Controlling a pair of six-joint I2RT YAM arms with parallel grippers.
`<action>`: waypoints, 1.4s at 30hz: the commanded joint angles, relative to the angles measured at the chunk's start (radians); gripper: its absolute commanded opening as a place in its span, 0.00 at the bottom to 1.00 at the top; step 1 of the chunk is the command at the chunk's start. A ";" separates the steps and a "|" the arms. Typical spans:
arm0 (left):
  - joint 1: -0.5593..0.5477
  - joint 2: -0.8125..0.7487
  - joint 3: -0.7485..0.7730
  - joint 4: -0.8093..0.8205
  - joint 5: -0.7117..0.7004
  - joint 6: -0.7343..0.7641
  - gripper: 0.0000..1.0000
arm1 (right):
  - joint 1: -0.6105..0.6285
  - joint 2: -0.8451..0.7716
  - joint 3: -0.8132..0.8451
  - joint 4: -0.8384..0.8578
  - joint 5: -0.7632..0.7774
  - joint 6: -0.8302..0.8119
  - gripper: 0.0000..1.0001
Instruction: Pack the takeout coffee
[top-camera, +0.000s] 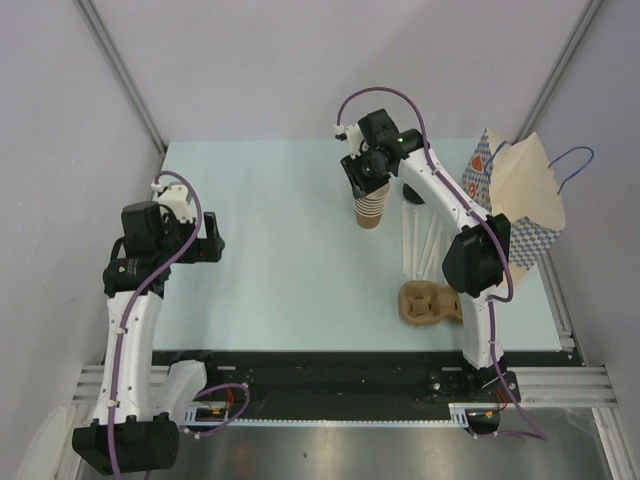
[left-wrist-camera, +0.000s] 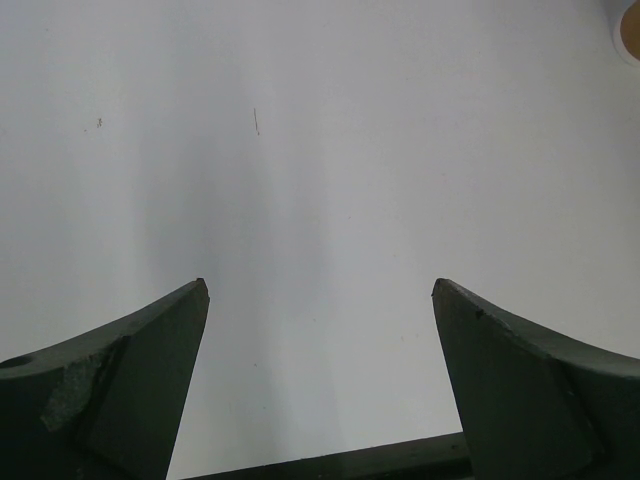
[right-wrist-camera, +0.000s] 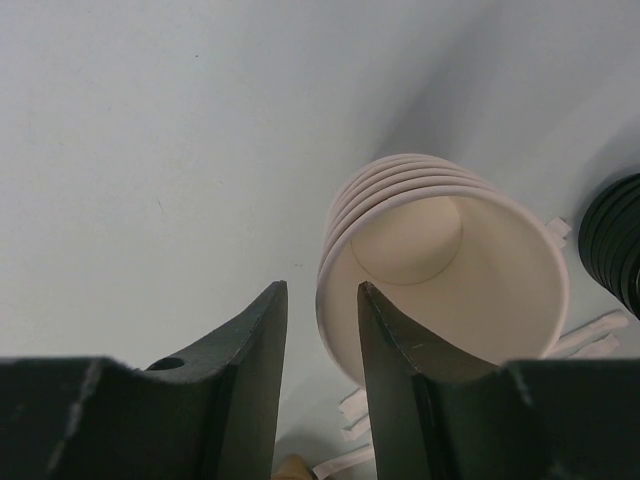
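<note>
No takeout coffee with a lid shows in any view. A stack of lidless tan cups (top-camera: 371, 208) stands at the back middle of the table. My right gripper (top-camera: 365, 182) hangs right over it. In the right wrist view the right gripper (right-wrist-camera: 322, 285) straddles the rim of the top cup (right-wrist-camera: 440, 270), one finger inside the cup and the other outside. The jaws are narrow, and a sliver of table still shows between the outer finger and the cup wall. My left gripper (top-camera: 214, 243) hovers wide open over bare table at the left, with nothing between its fingers (left-wrist-camera: 150, 360).
Beside the cups, a stack of black lids (right-wrist-camera: 615, 240) sits at the right. White wrapped straws (top-camera: 420, 245) lie under the right arm. A tan pulp cup carrier (top-camera: 425, 303) lies near the front right. At the back right stands an open paper bag (top-camera: 525, 200) with blue handles.
</note>
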 joint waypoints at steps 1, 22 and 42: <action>-0.004 -0.011 -0.012 0.017 0.013 -0.007 0.99 | 0.005 0.009 0.048 -0.007 -0.015 -0.006 0.39; -0.004 -0.011 -0.019 0.022 0.016 -0.012 1.00 | 0.004 -0.016 0.056 -0.008 -0.003 -0.009 0.27; -0.004 -0.011 -0.034 0.037 0.029 -0.021 1.00 | 0.002 -0.040 0.066 -0.008 0.002 -0.006 0.27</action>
